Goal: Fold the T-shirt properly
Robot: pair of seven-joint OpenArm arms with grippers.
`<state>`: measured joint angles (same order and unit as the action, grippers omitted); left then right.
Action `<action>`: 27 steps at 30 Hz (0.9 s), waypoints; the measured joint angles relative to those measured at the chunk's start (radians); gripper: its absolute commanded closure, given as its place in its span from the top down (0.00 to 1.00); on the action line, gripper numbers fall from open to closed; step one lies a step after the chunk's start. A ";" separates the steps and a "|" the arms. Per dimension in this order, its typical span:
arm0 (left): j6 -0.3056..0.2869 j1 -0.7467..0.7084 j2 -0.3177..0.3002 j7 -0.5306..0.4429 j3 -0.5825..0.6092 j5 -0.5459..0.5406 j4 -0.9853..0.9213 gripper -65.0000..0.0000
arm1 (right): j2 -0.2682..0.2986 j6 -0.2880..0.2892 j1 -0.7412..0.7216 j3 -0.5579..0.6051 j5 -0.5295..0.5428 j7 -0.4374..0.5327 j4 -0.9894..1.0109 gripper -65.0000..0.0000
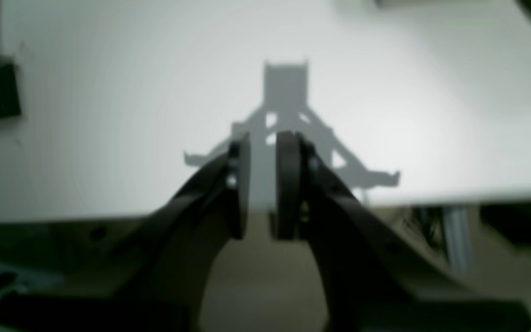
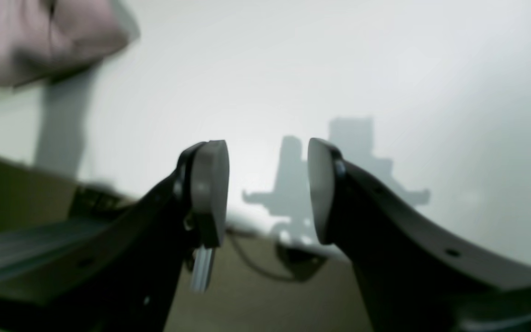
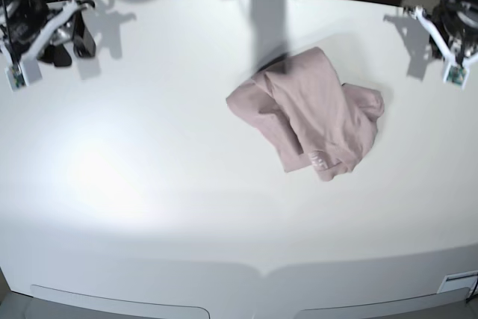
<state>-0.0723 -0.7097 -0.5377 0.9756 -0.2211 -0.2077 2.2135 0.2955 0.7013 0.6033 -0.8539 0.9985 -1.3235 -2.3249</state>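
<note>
Desk [image 3: 149,207]: white, wide, curved at the far edge; dark clutter and cables behind it.
Shirt [image 3: 306,113]: pink-mauve, lying crumpled right of centre on the desk, bunched into overlapping layers, a small pale label near its front edge; well apart from both arms.
Right jaws [image 2: 268,191]: moving fast over the desk's corner at the base view's far left, standing clearly apart, holding nothing.
Left jaws [image 1: 262,184]: moving fast at the base view's far right, nearly together with a narrow gap, holding nothing.
Step, as judged: not yet begun; spreading flat needed before any fold.
Risk, layers: pinching into the heap likely to catch two or three thicknesses at once, lifting a lump instead of one edge.
Risk, hidden parts: sleeves and hem buried in the bunch, hard to tell apart, so wrong corners easily taken and the fold skewed.
Risk, slide: thin soft cloth on a smooth top prone to dragging rather than opening.
Risk, narrow gap: left jaws possibly too close-set to admit cloth unless widened first.
Count: one shirt, one desk, two arms, two pairs of jaws.
</note>
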 measured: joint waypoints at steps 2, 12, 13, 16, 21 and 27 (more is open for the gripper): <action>-0.002 -0.084 0.001 0.004 0.000 -0.030 0.000 0.14 | -0.027 0.001 0.084 -0.060 0.084 -0.005 -0.019 0.44; -0.089 -0.443 0.148 -0.059 -0.001 -0.029 0.000 0.12 | -0.220 0.000 0.436 -0.090 0.138 -0.022 -0.006 0.44; -0.106 -0.463 0.157 -0.063 -0.001 -0.031 -0.002 0.12 | -0.219 0.000 0.449 -0.088 0.135 -0.013 0.008 0.44; -0.146 -0.483 0.169 -0.167 0.000 -0.033 -0.061 0.12 | -0.212 0.000 0.444 -0.050 0.140 0.043 0.098 0.44; -0.141 -0.348 0.166 -0.222 0.026 -0.023 -0.352 0.12 | -0.147 -0.008 0.402 0.175 -0.080 0.208 0.439 0.44; -0.146 -0.090 0.225 -0.310 0.042 -0.024 -0.868 0.12 | -0.055 -0.011 0.200 0.436 -0.272 0.474 0.995 0.44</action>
<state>-0.2184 -0.7998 -0.3126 0.6655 -0.1795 -0.2317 1.3453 0.2401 0.6903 0.8032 -0.4175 0.7265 -0.8494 -1.3296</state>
